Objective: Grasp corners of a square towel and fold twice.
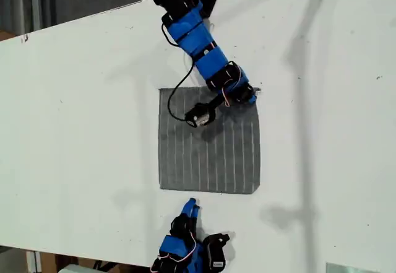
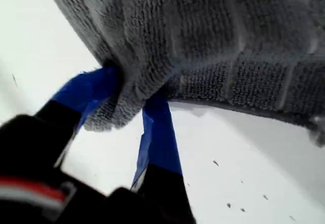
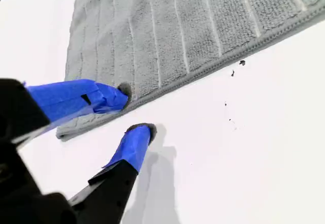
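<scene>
Now towel (image 2: 213,46) corner pinched btwn my first gripper (image 2: 133,99) fingers (image 2: 158,132).

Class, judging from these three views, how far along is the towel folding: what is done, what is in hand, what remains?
Done: no fold; the grey striped cloth towel lies flat on the white table. In hand: my first gripper pinches one corner; my second gripper is open at the opposite edge, gripping nothing. Left: the second grasp and both folds.
</scene>
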